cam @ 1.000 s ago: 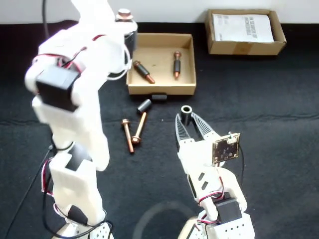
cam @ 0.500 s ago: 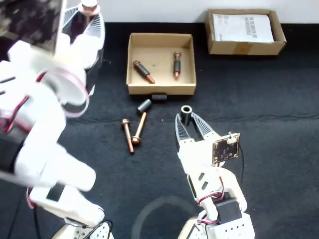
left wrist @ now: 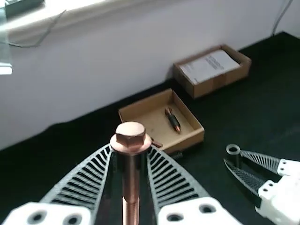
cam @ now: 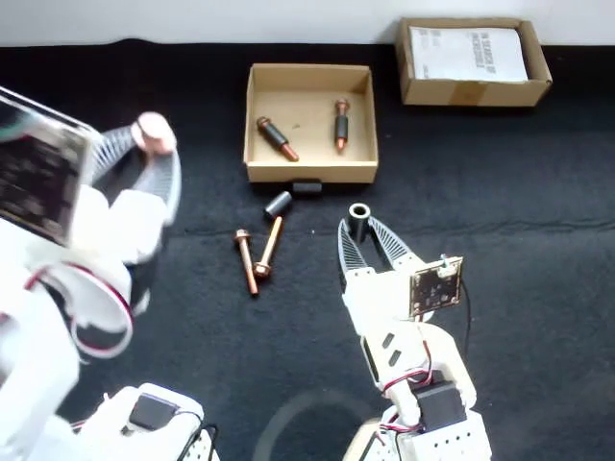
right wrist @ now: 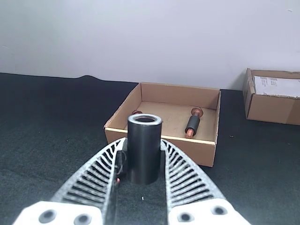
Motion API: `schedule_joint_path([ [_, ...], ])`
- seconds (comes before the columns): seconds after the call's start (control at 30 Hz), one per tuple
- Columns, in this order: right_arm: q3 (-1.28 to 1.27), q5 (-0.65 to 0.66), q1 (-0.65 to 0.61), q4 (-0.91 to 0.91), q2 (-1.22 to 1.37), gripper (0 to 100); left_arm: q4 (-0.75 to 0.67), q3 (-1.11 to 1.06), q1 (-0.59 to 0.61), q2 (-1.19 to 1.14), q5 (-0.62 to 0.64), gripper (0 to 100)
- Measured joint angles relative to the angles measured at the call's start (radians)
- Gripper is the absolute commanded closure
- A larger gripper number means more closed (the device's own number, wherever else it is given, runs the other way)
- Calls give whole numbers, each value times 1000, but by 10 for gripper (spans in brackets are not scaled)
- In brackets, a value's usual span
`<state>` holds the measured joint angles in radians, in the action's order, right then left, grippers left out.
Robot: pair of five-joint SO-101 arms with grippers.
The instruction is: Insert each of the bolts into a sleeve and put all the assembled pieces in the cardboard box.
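The left hand (left wrist: pixel 131 153) clamps a stiff, probably slick copper bolt (left wrist: pixel 130 137) just below its head, the right hand (right wrist: pixel 143 144) a rigid black sleeve (right wrist: pixel 145 161) at mid-body, bore up.

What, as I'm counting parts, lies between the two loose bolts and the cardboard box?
High view: a tilted sleeve near the bolts, and a short sleeve by the cardboard box.
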<state>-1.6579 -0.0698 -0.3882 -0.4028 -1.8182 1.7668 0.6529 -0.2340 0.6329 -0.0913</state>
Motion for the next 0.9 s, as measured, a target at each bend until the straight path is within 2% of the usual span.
schedule_joint_path([
  [0.13, 0, 0, 0, 0, 0, 991, -14, -295, -52, 130, 0, 991],
  [0.3, 0, 0, 0, 0, 0, 991, -163, -611, -81, 264, 0, 991],
  [0.67, 0, 0, 0, 0, 0, 991, -758, -1269, -91, 460, 0, 991],
  [0.9, 0, 0, 0, 0, 0, 991, -1125, -1487, -109, 470, 2, 991],
])
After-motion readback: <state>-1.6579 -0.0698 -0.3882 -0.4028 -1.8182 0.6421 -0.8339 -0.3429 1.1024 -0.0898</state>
